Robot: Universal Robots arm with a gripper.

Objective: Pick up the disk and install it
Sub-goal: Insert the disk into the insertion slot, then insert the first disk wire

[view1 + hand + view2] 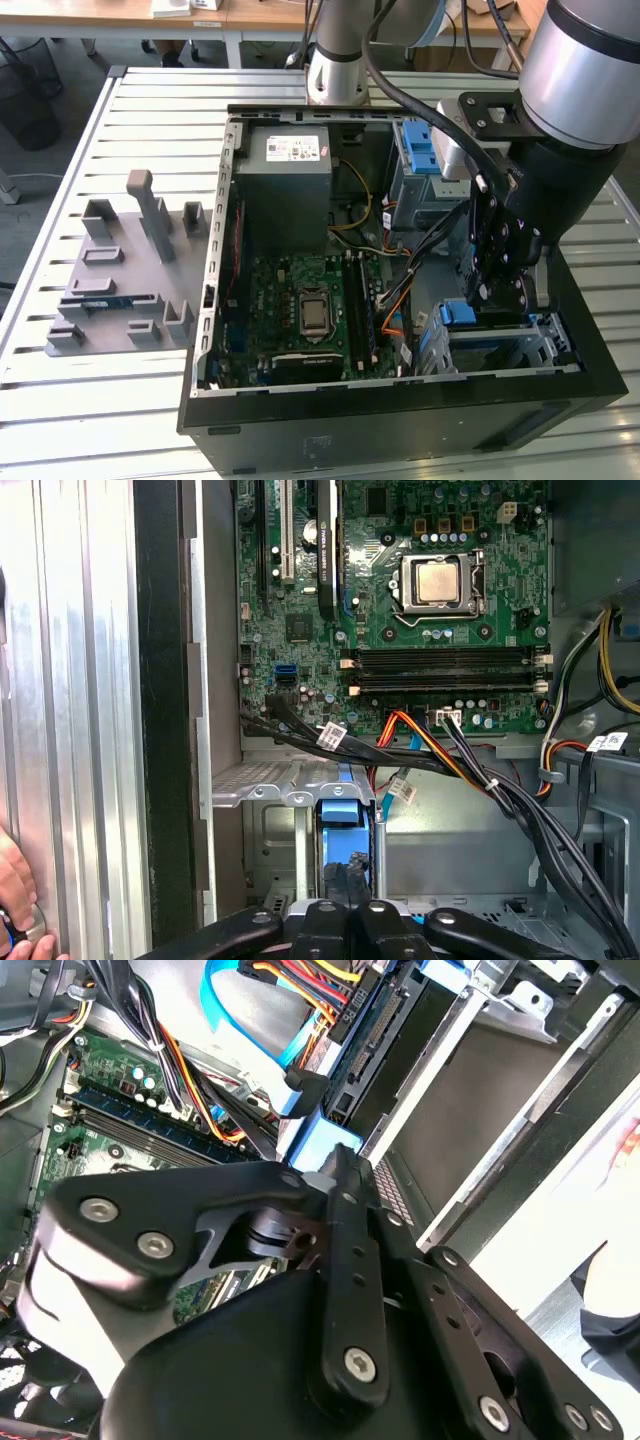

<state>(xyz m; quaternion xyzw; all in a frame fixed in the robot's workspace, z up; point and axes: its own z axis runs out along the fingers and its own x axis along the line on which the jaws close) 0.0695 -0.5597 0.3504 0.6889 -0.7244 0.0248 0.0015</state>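
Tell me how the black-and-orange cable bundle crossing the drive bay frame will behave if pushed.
Probably floppy: the cable bundle sags in loose curves over the drive bay frame, so it should bend aside. It would likely spring back partly, since some ends seem plugged into the motherboard. Light, but its tangled strands could snag.

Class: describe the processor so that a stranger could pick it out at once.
Start at the open black computer case on the slatted table. Inside lies a green circuit board; near its middle sits the processor. It is the one shiny square, unlike the long thin slots beside it.
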